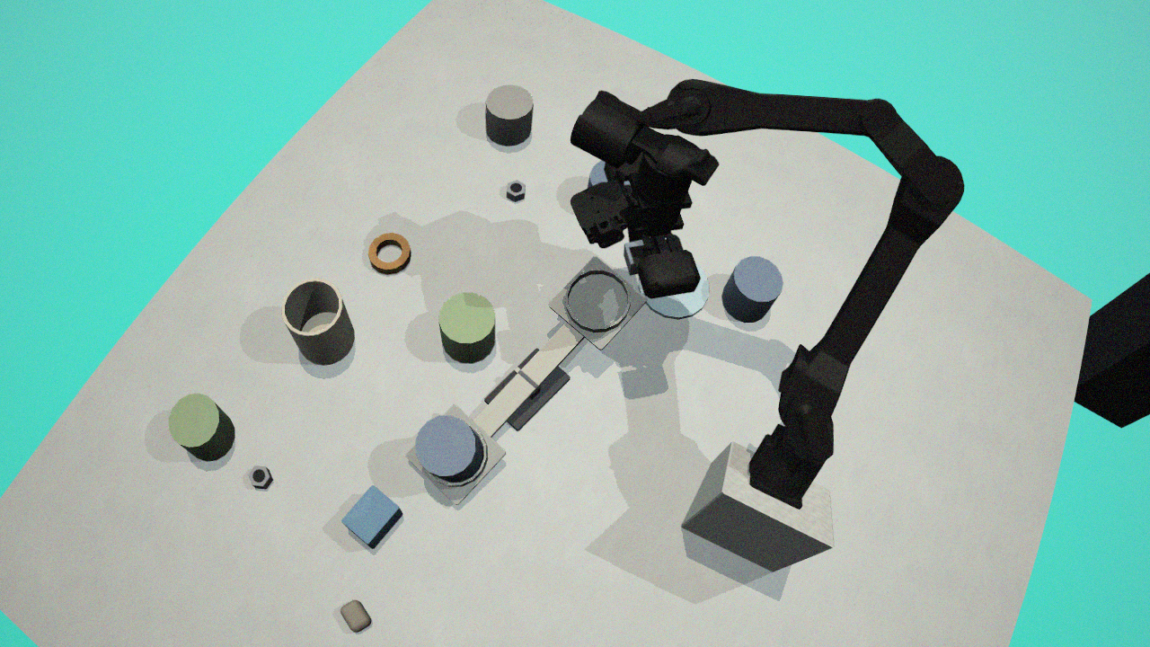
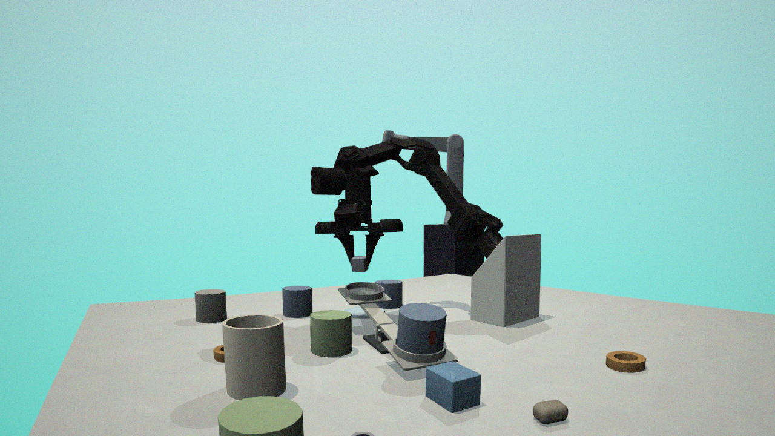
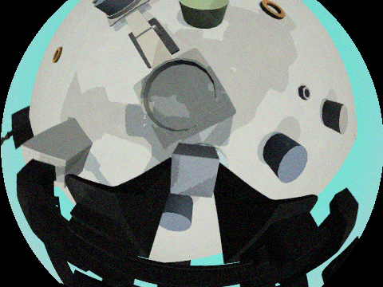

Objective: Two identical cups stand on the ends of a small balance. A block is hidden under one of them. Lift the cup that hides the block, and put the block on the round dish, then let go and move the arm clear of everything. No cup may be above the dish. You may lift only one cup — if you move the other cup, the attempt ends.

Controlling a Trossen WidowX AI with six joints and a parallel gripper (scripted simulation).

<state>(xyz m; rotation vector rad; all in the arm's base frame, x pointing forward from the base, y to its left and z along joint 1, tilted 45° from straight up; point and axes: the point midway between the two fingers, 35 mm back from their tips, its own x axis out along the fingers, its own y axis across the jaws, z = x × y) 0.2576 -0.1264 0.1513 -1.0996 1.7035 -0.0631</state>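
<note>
Gripper: the black gripper [image 1: 635, 241] [image 2: 359, 262] [image 3: 194, 165] points downward, pinching a small grey block between its two fingertips.
Block: the small grey block [image 1: 631, 255] [image 2: 358, 264] [image 3: 195, 175] is in the air, clear of the raised pan (from overhead, mostly hidden by the gripper).
Raised pan: the balance's high end is a square plate with a round rim [image 1: 597, 299] [image 2: 364, 292] [image 3: 179, 96], and no cup stands on it.
Lowered pan: a blue-grey cup [image 1: 450, 450] [image 2: 422, 327] [image 3: 116, 5] stands on the low end (a red mark shows on its side in the exterior view).
Dish: the pale blue round dish [image 1: 679, 301] [image 2: 357, 311] [image 3: 221, 153] lies near the raised pan, partly covered in every view; the block is not resting on it.
Blue-grey cylinders: one [image 1: 752, 289] [image 2: 389, 292] [image 3: 177, 215] stands just beside the dish; another [image 1: 597, 172] [image 2: 296, 301] [image 3: 285, 159] stands farther off (which of them is the lifted cup, I cannot tell).
Green cylinder: one [image 1: 466, 325] [image 2: 330, 333] [image 3: 204, 13] stands upright beside the balance.
Open container: a tall beige one [image 1: 322, 330] [image 2: 254, 355] stands upright beyond the green cylinder.
Blue box: it [image 1: 371, 516] [image 2: 453, 384] sits near the lowered pan.
</note>
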